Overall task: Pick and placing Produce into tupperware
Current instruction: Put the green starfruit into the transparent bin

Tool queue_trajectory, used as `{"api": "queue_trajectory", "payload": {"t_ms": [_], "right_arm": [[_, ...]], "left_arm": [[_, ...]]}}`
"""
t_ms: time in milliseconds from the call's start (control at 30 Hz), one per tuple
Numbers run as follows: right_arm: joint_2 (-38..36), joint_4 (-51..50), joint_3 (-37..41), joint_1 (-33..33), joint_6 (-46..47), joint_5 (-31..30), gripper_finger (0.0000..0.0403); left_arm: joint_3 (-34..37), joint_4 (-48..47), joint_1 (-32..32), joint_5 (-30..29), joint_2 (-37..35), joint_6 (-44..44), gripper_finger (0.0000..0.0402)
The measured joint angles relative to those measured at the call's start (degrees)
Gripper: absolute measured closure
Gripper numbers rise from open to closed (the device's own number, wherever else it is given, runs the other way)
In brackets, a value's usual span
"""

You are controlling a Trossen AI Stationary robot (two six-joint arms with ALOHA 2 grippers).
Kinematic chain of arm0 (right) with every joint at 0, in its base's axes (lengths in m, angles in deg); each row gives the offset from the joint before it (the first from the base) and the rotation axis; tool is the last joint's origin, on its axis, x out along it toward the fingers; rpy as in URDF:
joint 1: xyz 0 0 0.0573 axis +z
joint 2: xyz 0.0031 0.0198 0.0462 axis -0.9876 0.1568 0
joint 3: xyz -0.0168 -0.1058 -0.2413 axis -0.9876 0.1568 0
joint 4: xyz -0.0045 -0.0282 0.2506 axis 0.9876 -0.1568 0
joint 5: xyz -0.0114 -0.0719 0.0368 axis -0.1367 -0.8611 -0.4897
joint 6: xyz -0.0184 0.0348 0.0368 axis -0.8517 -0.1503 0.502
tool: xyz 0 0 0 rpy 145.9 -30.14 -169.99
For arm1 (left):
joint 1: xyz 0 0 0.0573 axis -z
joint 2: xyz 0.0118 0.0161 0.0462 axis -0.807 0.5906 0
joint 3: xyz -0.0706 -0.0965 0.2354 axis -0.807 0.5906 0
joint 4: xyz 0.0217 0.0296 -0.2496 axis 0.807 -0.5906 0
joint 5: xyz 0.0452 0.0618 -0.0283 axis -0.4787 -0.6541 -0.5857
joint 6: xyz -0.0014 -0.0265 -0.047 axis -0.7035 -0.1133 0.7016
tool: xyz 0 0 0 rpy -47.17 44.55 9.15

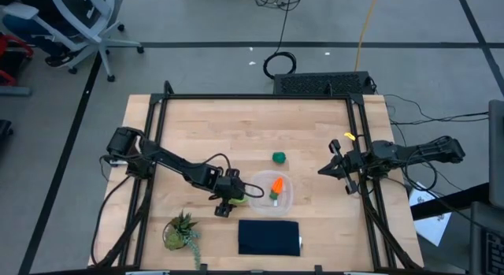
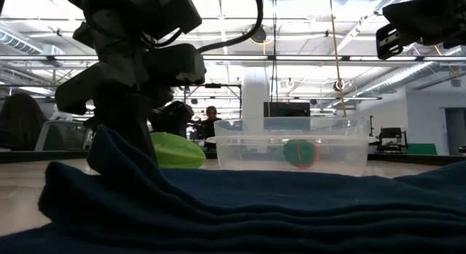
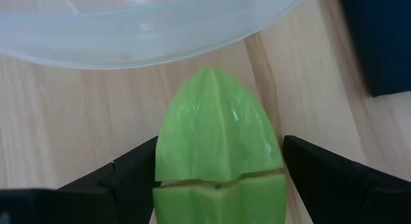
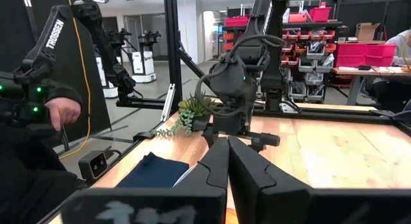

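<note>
My left pincer (image 1: 231, 202) sits low over the worktop (image 1: 236, 125), just beside the rim of the tupperware (image 1: 272, 194), and it is clenched on the light green leafy piece (image 1: 238, 200); in the left wrist view that leafy piece (image 3: 217, 153) lies between my two dark fingers (image 3: 128, 176), its pointed tip aimed at the curved clear wall of the tupperware (image 3: 148, 38) and stopping just short of it, with bare wood showing between them; in the low view the leafy piece (image 2: 177, 151) rests near the worktop surface, just beside the container's wall (image 2: 287, 153). The orange carrot (image 1: 276, 188) already lies inside the tupperware, green top toward the near edge; the small dark green round piece (image 1: 279, 157) sits on the wood beyond the container, apart from it. A dark navy cloth (image 1: 268, 237) lies flat near the front edge, just beside the tupperware, and a spiky potted plant (image 1: 180, 230) stands at the front left. My right pincer (image 1: 335, 166) hangs at the right side of the worktop, well apart from the produce; its fingers (image 4: 215, 163) are pressed together with nothing between them.
</note>
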Motion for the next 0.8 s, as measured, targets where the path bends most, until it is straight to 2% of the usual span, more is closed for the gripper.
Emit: {"api": "queue_trajectory", "payload": {"t_ms": [367,500,700,800], "right_arm": [[0.02,0.01,0.00,-0.02,-0.35,-1.41,0.0403],[0.00,0.01,0.00,-0.02,-0.29,-1.41,0.0403],[0.02,0.00,0.00,-0.02,-0.25,-1.41,0.0403],[0.02,-0.02,0.00,-0.02,-0.24,-1.41,0.0403]], "left_arm": [[0.23,-0.28,0.00,-0.21,-1.95,-1.15,0.0089],[-0.17,-0.68,-0.01,-0.31,-1.95,-1.43,0.0119],[-0.42,-0.79,-0.04,-0.49,-2.01,-1.73,0.0184],[-0.45,-0.91,-0.04,-0.41,-2.41,-1.86,0.0190]]}}
